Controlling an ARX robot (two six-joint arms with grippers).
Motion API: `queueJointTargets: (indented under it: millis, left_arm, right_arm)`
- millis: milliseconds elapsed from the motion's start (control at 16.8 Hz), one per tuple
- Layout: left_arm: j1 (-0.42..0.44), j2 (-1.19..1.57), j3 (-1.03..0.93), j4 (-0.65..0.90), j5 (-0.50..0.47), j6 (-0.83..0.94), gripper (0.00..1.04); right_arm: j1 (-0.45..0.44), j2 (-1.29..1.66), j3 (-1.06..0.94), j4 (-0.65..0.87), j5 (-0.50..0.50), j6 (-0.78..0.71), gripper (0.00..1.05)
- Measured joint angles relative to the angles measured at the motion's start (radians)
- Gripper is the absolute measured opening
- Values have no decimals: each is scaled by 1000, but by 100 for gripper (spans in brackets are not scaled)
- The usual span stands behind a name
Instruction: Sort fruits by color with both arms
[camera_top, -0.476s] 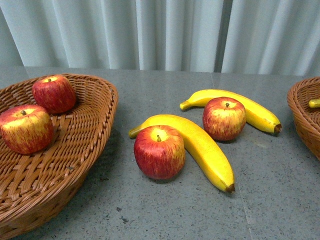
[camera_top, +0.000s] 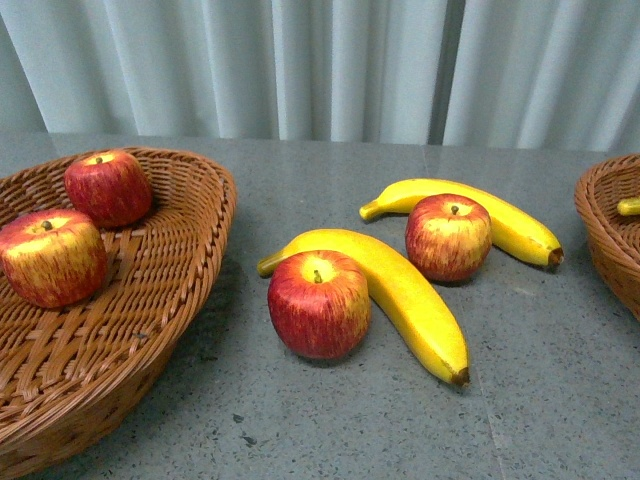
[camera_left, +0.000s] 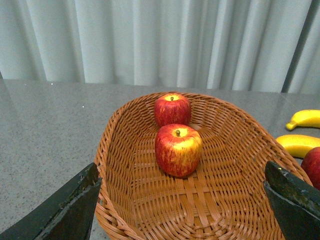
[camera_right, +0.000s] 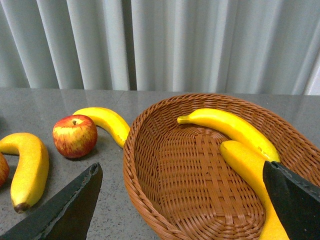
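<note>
On the grey table lie two red apples (camera_top: 319, 304) (camera_top: 448, 236) and two yellow bananas (camera_top: 400, 292) (camera_top: 480, 213), close together at the centre. The left wicker basket (camera_top: 190, 250) holds two more apples (camera_top: 52, 257) (camera_top: 108, 187). My left gripper (camera_left: 185, 200) hangs open over that basket, its fingers (camera_left: 70, 210) wide apart, nothing between them. My right gripper (camera_right: 185, 200) is open above the right basket (camera_right: 150, 165), which holds two bananas (camera_right: 230, 125) (camera_right: 250, 170). Neither arm shows in the front view.
A pale pleated curtain (camera_top: 320, 60) closes the back of the table. The right basket's rim (camera_top: 600, 220) shows at the front view's right edge, with a banana tip (camera_top: 628, 206) inside. Bare grey tabletop (camera_top: 380, 430) lies in front of the fruit.
</note>
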Motion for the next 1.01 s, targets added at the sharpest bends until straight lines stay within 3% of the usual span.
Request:
queueJointTargets:
  millis: [536,596,655,715,834,1012]
  left_arm:
    - [0,0,0,0,0,0,98]
    - [-71,66,46,-130,-163,-37,98]
    - [-130,199,105,-146,-309,-64,98]
    - [-96,297,159,-75,-389,-66,98]
    - [-56,443,272,101,-367,-45,98]
    - [-142,787,470,265,-221,76,98]
  right_arm:
    - [0,0,0,0,0,0,98]
    - [0,0,0,0,0,0,98]
    - [0,0,0,-1,0,1,98]
    - [0,0,0,1,0,0,98]
    - [0,0,0,-1,0,0,98]
    - [0,0,0,-1,0,0,98]
